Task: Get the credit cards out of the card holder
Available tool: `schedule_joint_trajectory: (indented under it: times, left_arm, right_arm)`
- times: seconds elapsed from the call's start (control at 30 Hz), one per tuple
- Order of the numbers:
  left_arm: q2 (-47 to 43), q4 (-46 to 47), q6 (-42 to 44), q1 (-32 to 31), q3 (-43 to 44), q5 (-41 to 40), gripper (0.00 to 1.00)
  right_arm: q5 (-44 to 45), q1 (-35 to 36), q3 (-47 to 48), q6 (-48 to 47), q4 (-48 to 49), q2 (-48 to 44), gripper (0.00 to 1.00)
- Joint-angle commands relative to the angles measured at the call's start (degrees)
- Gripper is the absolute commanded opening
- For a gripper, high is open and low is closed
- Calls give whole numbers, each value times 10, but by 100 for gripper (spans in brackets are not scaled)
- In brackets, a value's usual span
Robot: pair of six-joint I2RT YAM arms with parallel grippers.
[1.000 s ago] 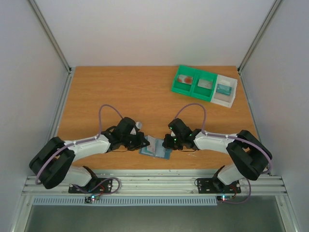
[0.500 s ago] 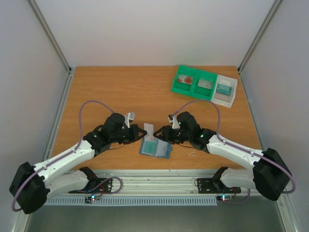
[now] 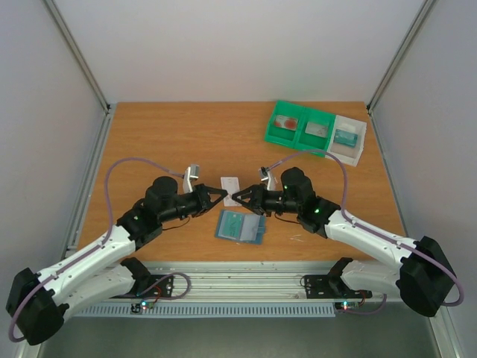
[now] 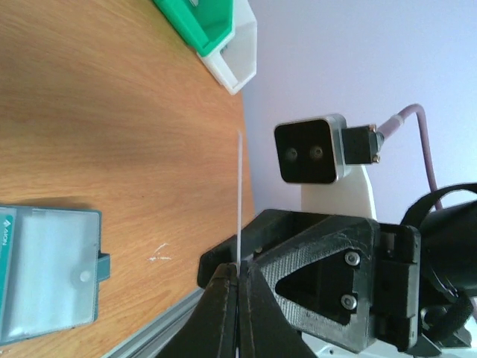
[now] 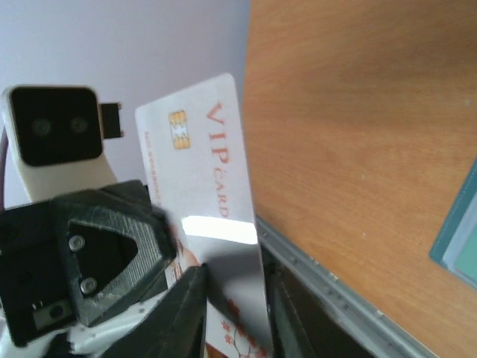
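So your table point(image 3: 149, 142) has bare wood across the left. One green tray point(image 3: 299, 128) and one white tray point(image 3: 361, 142) hug the far-right corner. One card holder point(image 3: 241, 226) lies by the front edge. One credit card point(image 3: 231, 183) is pinched in your left gripper point(image 3: 222, 194). The right gripper point(image 3: 235, 197) flanks it, grip unclear.

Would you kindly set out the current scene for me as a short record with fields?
lifted item: white VIP card, held in the air between the two arms
left pincer: shut on the VIP card
right pincer: fingers on either side of the VIP card; grip unclear
wallet: open, flat on the table near the arm bases, not held
green tray: far right of the table; reddish card in its left compartment
white tray: right beside the green tray
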Motion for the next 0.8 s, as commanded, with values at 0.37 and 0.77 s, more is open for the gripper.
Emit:
schedule_joint_trajectory:
  times: [0.37,0.77]
  left_arm:
    - [-62,-43,119,1,23,135,54]
    - [-21,-151,235,2,114,325,61]
  right_arm:
    - [-97,4,91,-249,-292,-122,1]
    - [-261,4,150,-363,-419,-126,2]
